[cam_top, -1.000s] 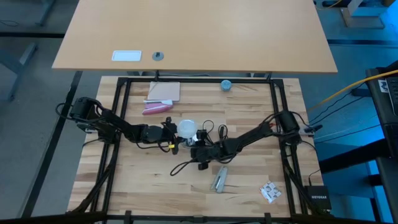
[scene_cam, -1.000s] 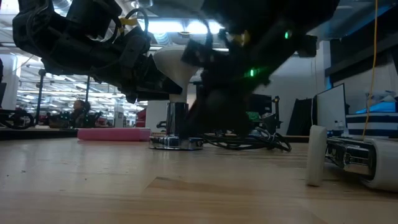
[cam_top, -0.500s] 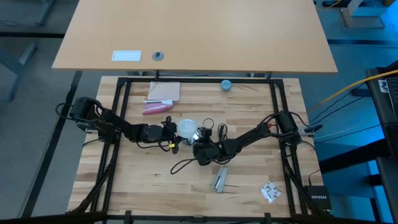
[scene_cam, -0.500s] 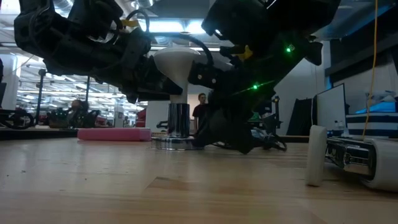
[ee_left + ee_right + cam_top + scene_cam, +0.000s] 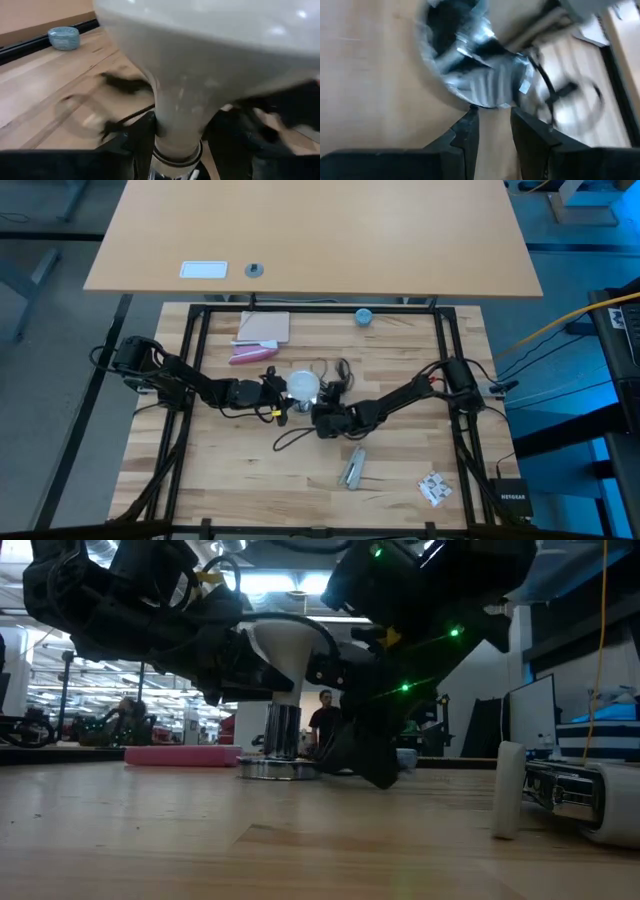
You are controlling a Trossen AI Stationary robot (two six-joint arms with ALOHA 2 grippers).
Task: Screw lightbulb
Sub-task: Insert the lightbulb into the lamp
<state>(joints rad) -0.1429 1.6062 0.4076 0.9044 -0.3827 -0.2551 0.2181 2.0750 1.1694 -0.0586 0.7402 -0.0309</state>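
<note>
The white frosted lightbulb stands upright, its pale neck in a metal socket on a shiny round base disc on the table. It fills the left wrist view. My left gripper comes from the table's left and is shut on the bulb. My right gripper is beside the base on its near right. Its fingers are a little apart, with their tips at the disc's rim. A black cord loops behind the base. My left gripper pinches the bulb's tapering neck between its two fingers, just above the socket. The fingers come level from the table's left. The bulb stands upright in the socket. Whether my right gripper touches the disc's rim, I cannot tell.
A pink bar and a tan pad lie at the far left. A small blue round object is at the far edge. A metal tool and a crumpled packet lie near right. A person stands beyond the table.
My right gripper has gone a little toward the far edge and the lamp base, turning as it went. The black cord's loops have shifted toward the far edge. The bulb and my left gripper have stayed where they were.
</note>
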